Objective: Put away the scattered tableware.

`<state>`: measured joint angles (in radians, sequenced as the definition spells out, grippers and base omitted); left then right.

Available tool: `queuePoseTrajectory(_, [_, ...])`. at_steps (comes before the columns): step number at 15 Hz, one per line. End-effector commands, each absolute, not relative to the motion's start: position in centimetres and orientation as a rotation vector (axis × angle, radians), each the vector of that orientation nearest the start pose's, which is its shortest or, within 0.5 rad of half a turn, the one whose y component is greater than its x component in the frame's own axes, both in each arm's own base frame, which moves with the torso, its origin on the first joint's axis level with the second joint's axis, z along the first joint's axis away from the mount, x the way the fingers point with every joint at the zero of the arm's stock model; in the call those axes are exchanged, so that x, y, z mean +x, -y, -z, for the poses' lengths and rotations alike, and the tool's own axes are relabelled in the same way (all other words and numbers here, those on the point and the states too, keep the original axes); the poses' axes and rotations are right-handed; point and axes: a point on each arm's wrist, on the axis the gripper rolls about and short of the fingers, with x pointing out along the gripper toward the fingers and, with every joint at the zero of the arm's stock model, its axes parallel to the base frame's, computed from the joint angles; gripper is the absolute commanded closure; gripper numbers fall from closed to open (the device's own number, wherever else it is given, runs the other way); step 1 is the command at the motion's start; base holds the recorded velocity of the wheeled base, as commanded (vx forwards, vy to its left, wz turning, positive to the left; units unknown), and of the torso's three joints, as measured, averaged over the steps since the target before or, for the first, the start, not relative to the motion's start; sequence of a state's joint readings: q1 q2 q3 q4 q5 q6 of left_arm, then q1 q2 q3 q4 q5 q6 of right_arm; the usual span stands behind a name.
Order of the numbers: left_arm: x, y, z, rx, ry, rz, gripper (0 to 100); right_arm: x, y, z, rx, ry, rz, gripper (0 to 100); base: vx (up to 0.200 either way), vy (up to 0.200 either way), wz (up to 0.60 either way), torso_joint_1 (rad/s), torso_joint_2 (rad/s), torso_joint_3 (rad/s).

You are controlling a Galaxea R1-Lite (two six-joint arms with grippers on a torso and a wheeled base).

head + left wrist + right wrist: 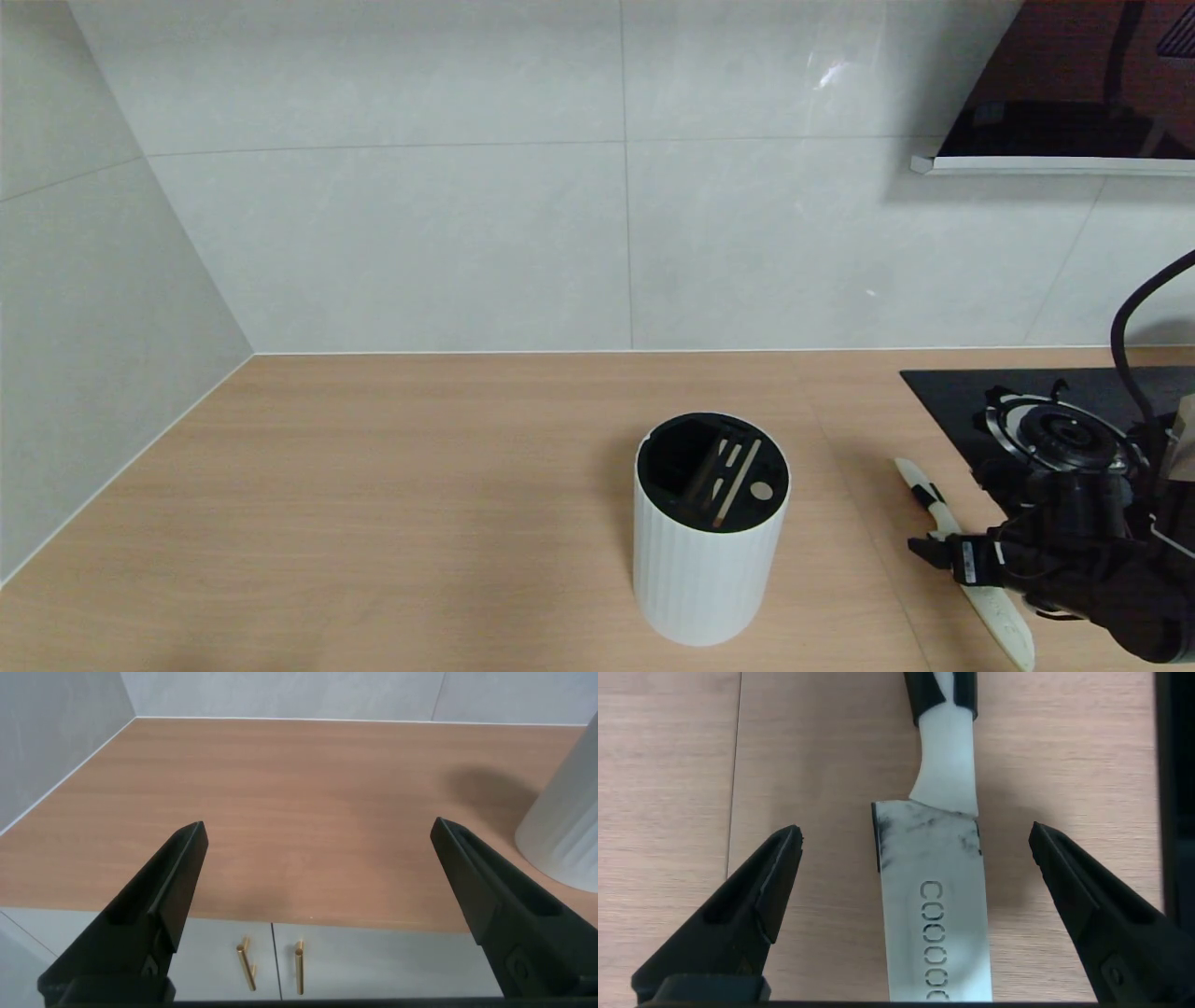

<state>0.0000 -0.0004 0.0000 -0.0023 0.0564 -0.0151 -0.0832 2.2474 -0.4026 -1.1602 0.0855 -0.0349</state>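
A knife (1005, 616) with a white marbled blade and a black-and-white handle lies flat on the wooden counter (420, 485), right of a white ribbed utensil holder (708, 569). The holder's black top has slots, and no utensils stand in them. My right gripper (934, 553) hovers over the knife. In the right wrist view it (915, 840) is open, its fingers on either side of the blade (929, 887) where it meets the handle. My left gripper (318, 831) is open and empty above the counter's front edge, with the holder (570, 821) off to one side.
A black gas hob (1055, 434) with a burner sits at the counter's right end, close to the knife. A dark range hood (1074, 93) hangs above it. Tiled walls close the back and left. Cabinet doors with gold handles (248, 963) are below the counter edge.
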Motion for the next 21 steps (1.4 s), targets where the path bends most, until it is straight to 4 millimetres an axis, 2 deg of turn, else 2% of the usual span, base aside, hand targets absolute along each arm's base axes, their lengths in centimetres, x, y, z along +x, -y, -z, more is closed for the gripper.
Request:
queuePoseTrajectory(1, [-2.28,-0.13,-7.58,-0.015,0.004,-0.057,0,29.27,2.37,1.98,0.025,-0.675,-0.01,0,0.0,0.0,0.0,0.0,0.0,0.0])
queuePoseTrajectory(15, [-2.28,-0.13,-7.58,-0.015,0.004,-0.057,0,29.15,2.39,2.55,0.015,-0.682,-0.001,0,0.0,0.0,0.0,0.0,0.0,0.0])
queuePoseTrajectory(16, [-2.28,-0.13,-7.58,-0.015,0.004,-0.057,0,29.04,2.38,2.59,0.016,-0.687,-0.001,100,0.0,0.0,0.0,0.0,0.0,0.0])
queuePoseTrajectory(21, [-2.28,-0.13,-7.58,-0.015,0.004,-0.057,0,28.47,2.33,2.59,0.011,-0.702,-0.003,100,0.0,0.0,0.0,0.0,0.0,0.0])
